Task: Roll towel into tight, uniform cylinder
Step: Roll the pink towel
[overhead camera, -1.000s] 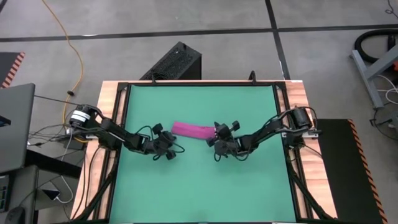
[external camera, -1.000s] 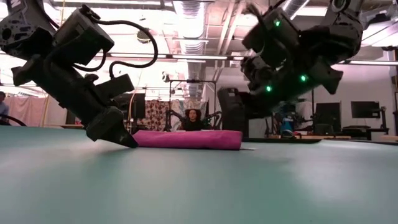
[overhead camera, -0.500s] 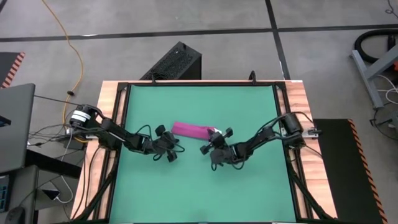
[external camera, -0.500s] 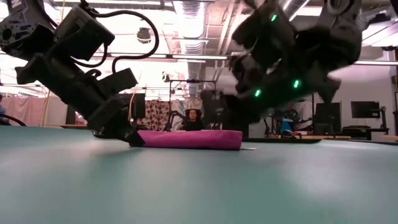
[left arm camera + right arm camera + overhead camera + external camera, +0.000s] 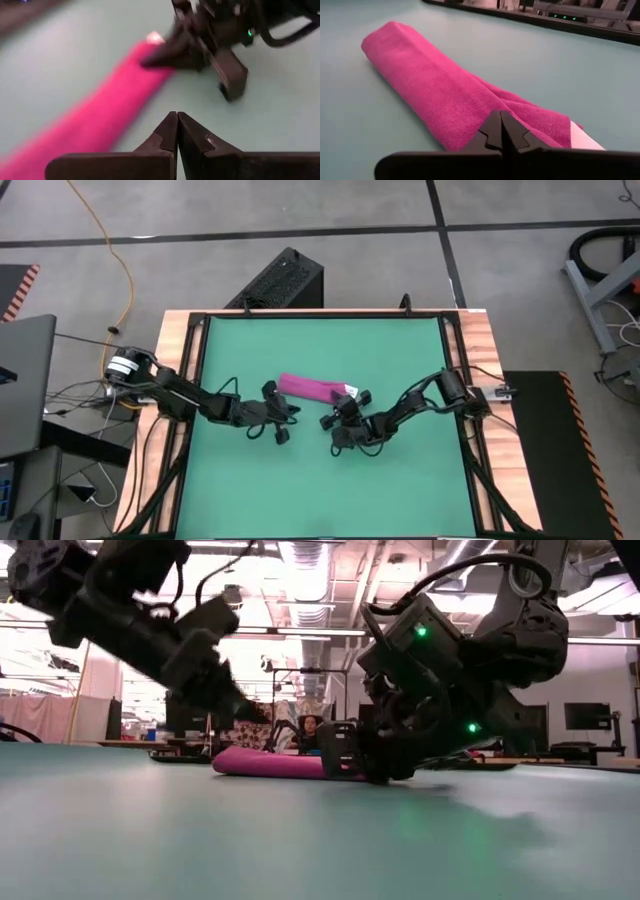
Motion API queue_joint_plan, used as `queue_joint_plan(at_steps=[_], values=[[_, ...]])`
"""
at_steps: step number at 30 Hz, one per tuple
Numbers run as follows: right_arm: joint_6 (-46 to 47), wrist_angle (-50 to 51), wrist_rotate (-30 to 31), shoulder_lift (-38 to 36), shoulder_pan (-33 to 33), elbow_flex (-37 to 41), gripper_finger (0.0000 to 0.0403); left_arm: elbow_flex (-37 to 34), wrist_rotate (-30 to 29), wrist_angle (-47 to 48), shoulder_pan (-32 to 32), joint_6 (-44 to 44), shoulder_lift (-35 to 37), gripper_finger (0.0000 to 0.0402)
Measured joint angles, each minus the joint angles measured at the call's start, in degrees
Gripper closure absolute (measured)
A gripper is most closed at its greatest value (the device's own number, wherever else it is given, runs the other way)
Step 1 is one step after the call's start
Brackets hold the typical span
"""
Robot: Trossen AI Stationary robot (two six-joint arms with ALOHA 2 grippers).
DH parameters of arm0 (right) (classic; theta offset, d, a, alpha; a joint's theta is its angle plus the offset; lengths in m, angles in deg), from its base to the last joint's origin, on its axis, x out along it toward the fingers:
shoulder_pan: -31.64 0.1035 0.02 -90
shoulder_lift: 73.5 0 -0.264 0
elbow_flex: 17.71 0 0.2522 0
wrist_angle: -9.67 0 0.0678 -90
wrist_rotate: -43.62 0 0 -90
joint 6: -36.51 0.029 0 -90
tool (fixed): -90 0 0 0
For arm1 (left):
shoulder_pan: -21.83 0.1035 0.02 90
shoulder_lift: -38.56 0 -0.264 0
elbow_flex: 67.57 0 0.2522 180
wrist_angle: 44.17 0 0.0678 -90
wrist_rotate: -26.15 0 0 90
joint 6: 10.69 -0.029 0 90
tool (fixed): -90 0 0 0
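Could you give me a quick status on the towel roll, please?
Left gripper shut, off the roll. Right gripper shut at its tag end. Towel rolled on green mat. Nothing obstructing.

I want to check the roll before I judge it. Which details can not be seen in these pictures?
- Towel, tag end: in the right wrist view the shut right pincer covers it, so contact is unclear.
- Same end, low view: the right arm blocks it.
- Towel in the left wrist view: blurred; tightness unreadable. The shut left pincer is apart from it.
- High view: layers of the roll too small to count.
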Motion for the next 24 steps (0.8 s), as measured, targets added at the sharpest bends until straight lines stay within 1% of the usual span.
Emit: queue_joint_plan(at_steps=[3, 4, 5, 6, 7, 9, 11, 14, 19, 24], values=[[-1.50, 1.44, -1.59, -0.58, -0.42, -0.12, 0.0396, 1.71, -6.97, -0.03, 1.13, -9.53, 0.50, 0.0401], [-1.96, 1.91, -1.85, -1.19, -0.49, -0.12, 0.0396, 1.89, -8.68, -0.64, 2.19, -12.08, 0.50, 0.0401], [-2.60, 2.13, -2.68, -1.32, -0.57, -0.08, 0.0396, 1.89, -9.19, -0.90, 3.59, -13.80, 0.50, 0.0401], [-2.99, 2.29, -3.00, -1.36, -0.57, -0.08, 0.0396, 1.86, -8.46, -0.85, 5.25, -14.43, 0.50, 0.0401], [-3.40, 2.46, -2.87, -1.76, -0.55, -0.06, 0.0396, 1.84, -6.36, -0.39, 7.21, -14.46, 0.50, 0.0401], [-4.46, 2.61, -3.66, -2.05, -0.58, -0.03, 0.0396, 0.97, -1.71, -0.15, 10.52, -12.95, 0.48, 0.0401], [-4.56, 2.63, -3.45, -2.04, -0.56, -0.03, 0.0396, 0.02, 1.36, -0.41, 13.16, -10.83, -0.28, 0.0401], [-4.45, 2.87, -3.69, -2.04, -0.58, -0.03, 0.0396, -1.26, 1.59, 0.28, 15.22, -8.20, -2.20, 0.0401], [-4.27, 3.69, -3.80, -2.04, -0.37, -0.05, 0.0396, -1.66, 3.31, 0.15, 15.51, -4.99, -7.11, 0.0401], [-3.88, 5.21, -4.29, -2.11, -0.40, -0.09, 0.0395, -1.56, 3.75, 0.78, 13.41, -1.70, -9.04, 0.0401]])
